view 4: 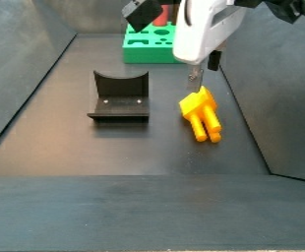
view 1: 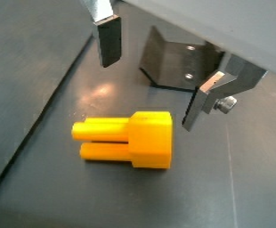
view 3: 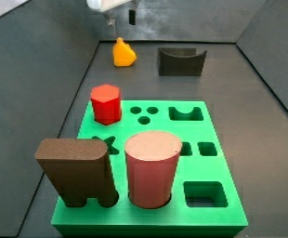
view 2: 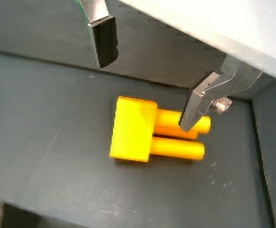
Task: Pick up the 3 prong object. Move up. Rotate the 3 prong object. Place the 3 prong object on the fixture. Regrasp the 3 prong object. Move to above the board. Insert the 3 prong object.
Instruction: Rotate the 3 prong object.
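Both wrist views showed the tool (view 1: 152, 76) (view 2: 150, 76) spread wide and holding nothing, poised just above the 3 prong object (view 1: 128, 141) (view 2: 152, 135). That yellow piece lay flat on the dark worktop (view 4: 102, 148), long axis along the surface, its prongs aimed away from the green board (view 4: 152, 41). The fixture (view 4: 118, 95) stood beside it, apart.

Pincer (view 1: 152, 76) low over the floor, fingers spread, empty.
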Robot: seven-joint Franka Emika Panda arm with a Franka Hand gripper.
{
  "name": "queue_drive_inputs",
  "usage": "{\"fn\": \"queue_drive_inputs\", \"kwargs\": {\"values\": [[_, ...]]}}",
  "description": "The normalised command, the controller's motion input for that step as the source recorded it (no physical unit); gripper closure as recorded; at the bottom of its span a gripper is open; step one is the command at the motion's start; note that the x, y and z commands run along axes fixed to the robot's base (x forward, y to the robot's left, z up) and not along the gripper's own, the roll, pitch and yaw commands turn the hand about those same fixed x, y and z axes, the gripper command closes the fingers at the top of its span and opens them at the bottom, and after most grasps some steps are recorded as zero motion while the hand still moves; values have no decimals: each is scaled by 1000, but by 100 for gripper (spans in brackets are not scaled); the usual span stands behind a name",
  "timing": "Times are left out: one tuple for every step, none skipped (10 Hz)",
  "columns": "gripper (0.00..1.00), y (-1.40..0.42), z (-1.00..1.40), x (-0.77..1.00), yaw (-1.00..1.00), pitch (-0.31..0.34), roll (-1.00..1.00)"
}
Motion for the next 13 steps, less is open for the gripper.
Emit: {"fn": "queue_drive_inputs", "kwargs": {"values": [[0,2,-30,35,1000,-6,1],[0,2,-29,34,1000,-6,1],[0,2,-28,34,1000,-6,2],[0,2,-28,34,1000,-6,2],[0,2,-28,34,1000,-6,2],[0,2,-28,34,1000,-7,2],[0,2,-28,34,1000,-7,2],[0,2,-28,34,1000,-7,2],[0,2,-28,34,1000,-8,2],[0,2,-28,34,1000,-8,2],[0,2,-28,34,1000,-8,2],[0,2,-27,34,1000,-9,2],[0,2,-27,34,1000,-9,2]]}}
